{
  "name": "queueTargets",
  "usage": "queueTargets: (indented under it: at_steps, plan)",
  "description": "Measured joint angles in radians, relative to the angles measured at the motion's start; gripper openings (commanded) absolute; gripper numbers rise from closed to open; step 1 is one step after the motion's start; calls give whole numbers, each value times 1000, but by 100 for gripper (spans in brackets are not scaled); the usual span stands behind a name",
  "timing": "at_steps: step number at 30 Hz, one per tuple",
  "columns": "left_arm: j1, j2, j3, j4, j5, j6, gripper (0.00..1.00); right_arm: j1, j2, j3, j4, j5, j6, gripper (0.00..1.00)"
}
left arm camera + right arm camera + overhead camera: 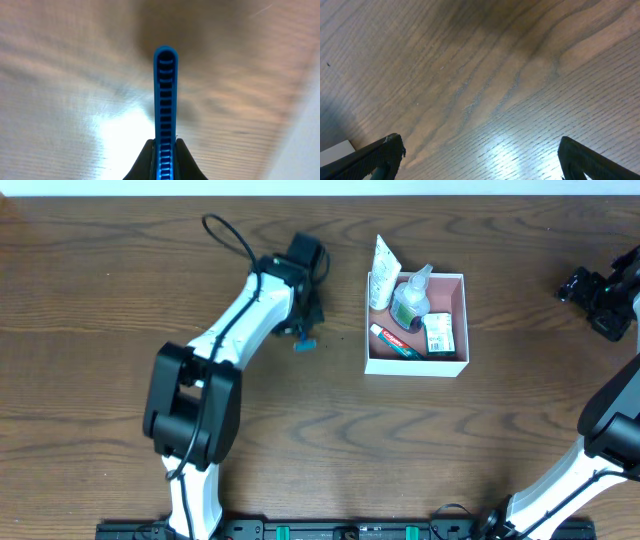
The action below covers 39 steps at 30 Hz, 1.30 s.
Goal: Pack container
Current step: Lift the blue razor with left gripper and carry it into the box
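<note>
1. The left gripper [165,152] has its black fingers [142,162] pressed in from both sides on a blue ribbed bar [165,95]. The bar is slim and plastic-looking, with a rounded end and a ladder of small rungs down its length.
2. The right gripper [480,160] has its dark fingers [382,155] spread wide, with nothing between them but bare wood below.
3. From above, the left gripper is out over the middle of the table, and the blue bar pokes out beneath it. It is left of the container and not touching it. The right gripper is at the far right edge, well apart from everything.
4. The container [415,367] stands right of centre. It is square and shallow, with thin white walls and a dusty-pink floor.
5. Inside it, a white tube [382,275] leans on the far-left corner and sticks out over the rim. A clear greenish bottle [408,305] with a pale top stands beside the tube. A red-and-green toothpaste tube [397,342] lies slantwise near the front wall. A green-and-white packet [438,333] lies flat to its right.
6. The table [100,300] is dark brown wood with long wavy grain. Lamp glare shows as pale patches in both wrist views.
7. A black cable [225,235] loops above the left arm. A pale strip runs beyond the table's far edge.
</note>
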Motion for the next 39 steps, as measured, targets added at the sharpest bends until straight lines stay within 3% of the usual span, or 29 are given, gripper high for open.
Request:
queueTargets:
  at_steps: [5,10,16,25,26,28,32,39]
  plan:
    - [-92,-137,70,68,-1,64,6,0,0,0,0,0,0,99]
    - [-266,-201,89,186,-5,175,6,0,0,0,0,0,0,99]
    - [-405,-138,87,284,-60,269,6,0,0,0,0,0,0,99]
    - [-436,-28,82,360,-91,340,6,0,0,0,0,0,0,99]
    - [-436,-23,82,364,-93,346,12,0,0,0,0,0,0,99]
    - [-436,-13,82,370,-97,367,34,0,0,0,0,0,0,99]
    - [-436,-3,82,370,-100,380,37,0,0,0,0,0,0,99]
    - [-436,-2,82,360,-102,404,52,0,0,0,0,0,0,99]
